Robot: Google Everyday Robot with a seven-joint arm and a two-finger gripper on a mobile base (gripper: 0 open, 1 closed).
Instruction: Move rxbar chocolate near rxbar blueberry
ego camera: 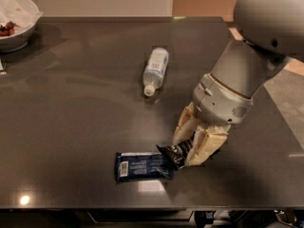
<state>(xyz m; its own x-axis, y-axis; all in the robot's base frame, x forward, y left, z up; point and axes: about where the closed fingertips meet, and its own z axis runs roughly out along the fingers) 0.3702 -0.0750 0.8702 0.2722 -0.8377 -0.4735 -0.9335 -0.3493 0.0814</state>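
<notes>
The rxbar blueberry [142, 166], a flat dark blue wrapper with a white barcode patch, lies on the dark table [71, 113] near its front edge. The rxbar chocolate [172, 154], a small black wrapper with white lettering, is between my cream fingers [182, 127]. My gripper [186, 152] is opening around it, low over the table, just right of the blue wrapper. The black wrapper's left end reaches the blue wrapper's right end; I cannot tell whether they touch.
A clear plastic bottle [155, 70] with a white cap lies on its side at the table's middle. A white bowl [16, 20] with red bits stands at the far left corner. The table's front edge [142, 207] runs close below the wrappers.
</notes>
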